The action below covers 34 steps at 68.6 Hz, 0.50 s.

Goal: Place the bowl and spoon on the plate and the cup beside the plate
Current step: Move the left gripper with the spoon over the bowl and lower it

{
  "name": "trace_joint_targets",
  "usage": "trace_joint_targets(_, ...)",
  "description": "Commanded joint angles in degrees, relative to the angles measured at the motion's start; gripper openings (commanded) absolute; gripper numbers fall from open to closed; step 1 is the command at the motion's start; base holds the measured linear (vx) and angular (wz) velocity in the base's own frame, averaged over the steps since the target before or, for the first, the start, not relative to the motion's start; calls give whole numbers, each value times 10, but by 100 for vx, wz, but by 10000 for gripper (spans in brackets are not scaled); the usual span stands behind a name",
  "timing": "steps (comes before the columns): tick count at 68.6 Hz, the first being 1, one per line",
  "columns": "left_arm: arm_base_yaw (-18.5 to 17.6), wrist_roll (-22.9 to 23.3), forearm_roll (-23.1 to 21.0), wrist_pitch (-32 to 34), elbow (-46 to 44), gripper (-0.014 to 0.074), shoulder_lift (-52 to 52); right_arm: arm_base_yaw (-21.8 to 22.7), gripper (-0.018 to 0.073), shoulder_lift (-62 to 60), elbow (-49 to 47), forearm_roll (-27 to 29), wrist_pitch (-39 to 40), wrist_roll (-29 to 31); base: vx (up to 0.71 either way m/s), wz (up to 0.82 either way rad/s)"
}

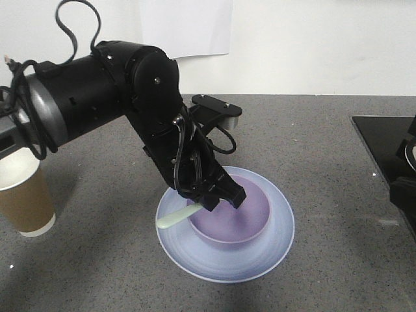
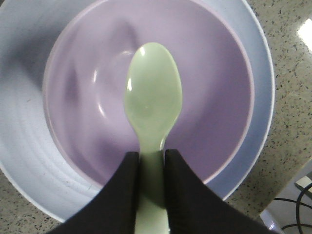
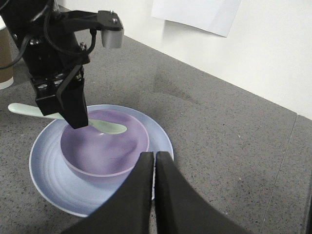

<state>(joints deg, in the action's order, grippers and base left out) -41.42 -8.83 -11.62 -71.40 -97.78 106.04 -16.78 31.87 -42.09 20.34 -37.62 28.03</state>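
Observation:
The lavender bowl [image 1: 237,218] [image 2: 83,92] [image 3: 97,153] sits in the middle of the pale blue plate [image 1: 214,260] [image 2: 22,146] [image 3: 46,175]. My left gripper [image 1: 224,200] [image 2: 152,155] [image 3: 73,114] hangs over the bowl's left rim, shut on the handle of the mint spoon [image 1: 174,219] [image 2: 153,102] [image 3: 111,127]. The scoop is above the bowl's inside, and the handle end sticks out over the plate's left side. The brown paper cup [image 1: 26,195] [image 3: 4,53] stands upright far left, apart from the plate. My right gripper [image 3: 154,156] is shut on nothing, well to the right of the plate.
A black panel [image 1: 383,136] lies at the table's right edge, beside my right arm [image 1: 404,195]. A white wall with a paper sheet [image 1: 188,26] closes off the back of the grey speckled table [image 1: 325,169].

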Motion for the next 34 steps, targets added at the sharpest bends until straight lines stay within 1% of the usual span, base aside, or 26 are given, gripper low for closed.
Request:
trace_joint_targets(1,-1,-4,-8,-2,-11,-4,-27,3,-1,2,-12,7,48,3,0,0)
trace_joint_targets(11,-1,-5,-8,-2,-11,9,-25,3,-1,2,-12,7,53,3,0,0)
trace_joint_targets(18,-1,-5,-8,3,-11,38,-24,3,-1,2,-12,6,53,3,0,0)
trace_joint_targets(30,-1,-4,-10,3,-12,143,-24,3,-1,2,-12,4,54,5,0,0)
trace_joint_targets(34,-1,-3,-10,3,-12,194,-24,3,-1,2,-12,4,55,6,0,0)
